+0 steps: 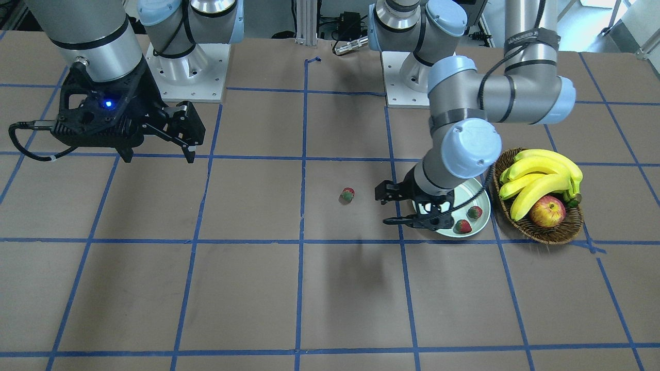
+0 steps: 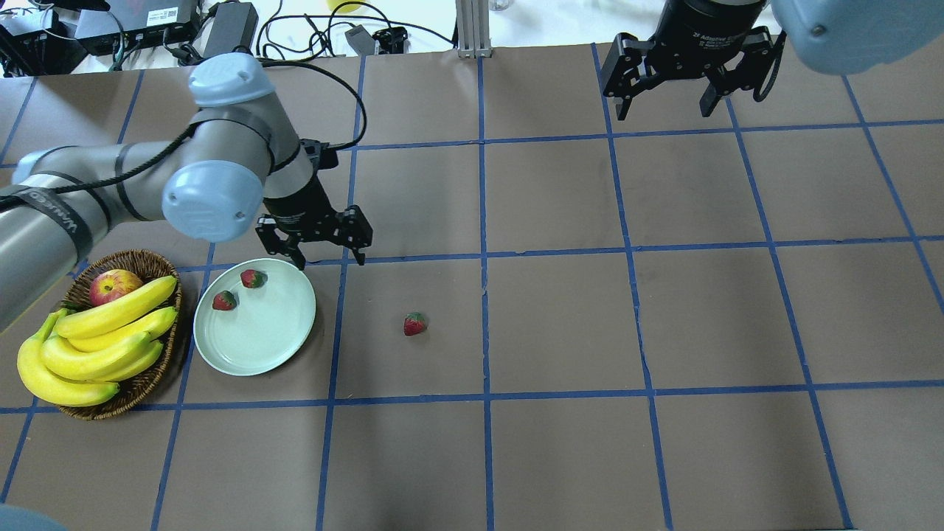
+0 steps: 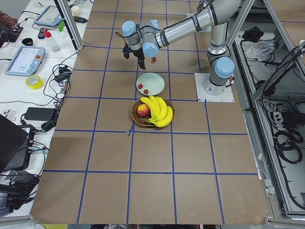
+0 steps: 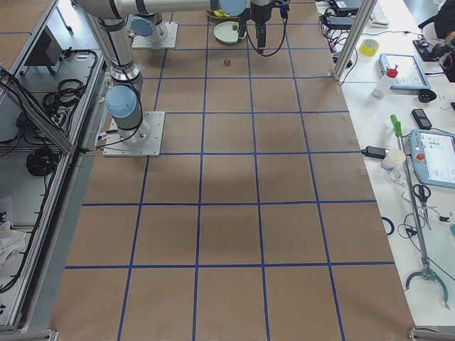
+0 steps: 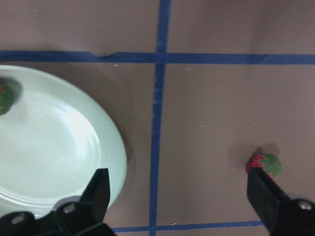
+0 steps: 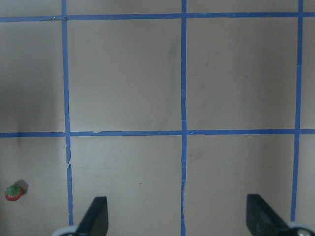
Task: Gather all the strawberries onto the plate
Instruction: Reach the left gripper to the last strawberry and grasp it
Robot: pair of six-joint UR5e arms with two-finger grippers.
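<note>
Two strawberries [image 2: 252,278] [image 2: 224,300] lie on the pale mint-green plate [image 2: 258,335], near its far left rim; they also show in the front view [image 1: 475,212] [image 1: 462,226]. A third strawberry [image 2: 415,324] lies on the brown table to the plate's right, apart from it, and shows in the left wrist view [image 5: 264,164]. My left gripper [image 2: 328,257] is open and empty, above the table just beyond the plate's far right rim [image 5: 115,147]. My right gripper [image 2: 667,110] is open and empty, high over the far right of the table.
A brown wicker basket [image 2: 151,263] with bananas [image 2: 96,346] and an apple [image 2: 112,285] stands left of the plate. Blue tape lines grid the brown table. Cables and boxes lie beyond the far edge.
</note>
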